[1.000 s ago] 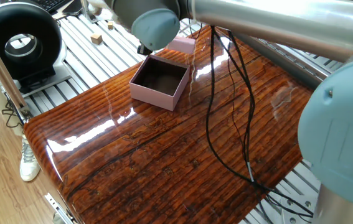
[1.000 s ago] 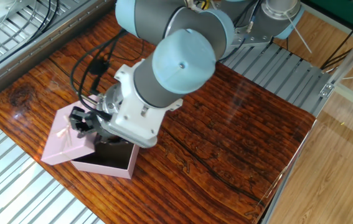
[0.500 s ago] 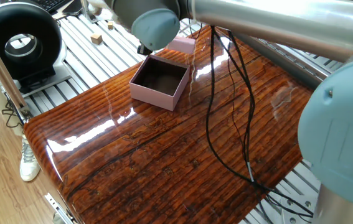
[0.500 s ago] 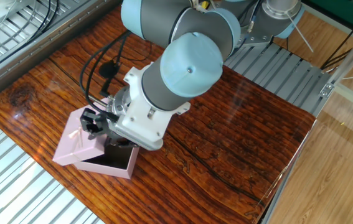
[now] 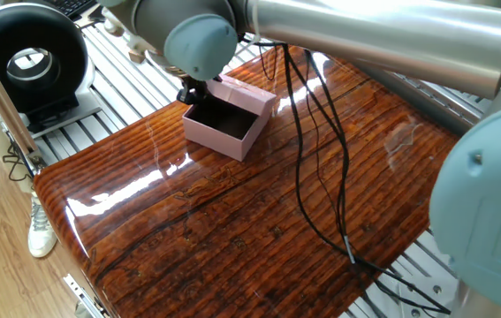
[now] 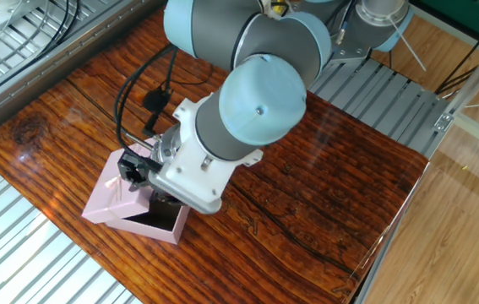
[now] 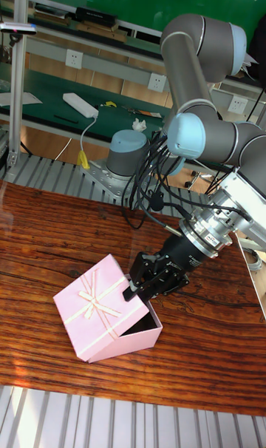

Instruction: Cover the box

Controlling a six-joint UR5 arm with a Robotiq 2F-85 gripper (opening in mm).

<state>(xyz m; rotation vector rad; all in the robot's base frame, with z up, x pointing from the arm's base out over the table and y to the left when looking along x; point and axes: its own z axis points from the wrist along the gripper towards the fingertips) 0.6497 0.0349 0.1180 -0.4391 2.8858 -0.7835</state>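
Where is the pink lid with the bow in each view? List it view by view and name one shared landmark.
One fixed view: lid at upper centre, tilted over the box's far side.
The other fixed view: lid at lower left, beside the claw.
Tall fixed view: lid at lower left, bow facing up.
Shared landmark: the box under the lid.

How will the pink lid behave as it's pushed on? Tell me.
The lid looks like thin cardboard, so it is probably light and may flex where the pincer holds its edge. It sits tilted over the box, so it could snag on a wall. The ribbon bow probably crushes easily.
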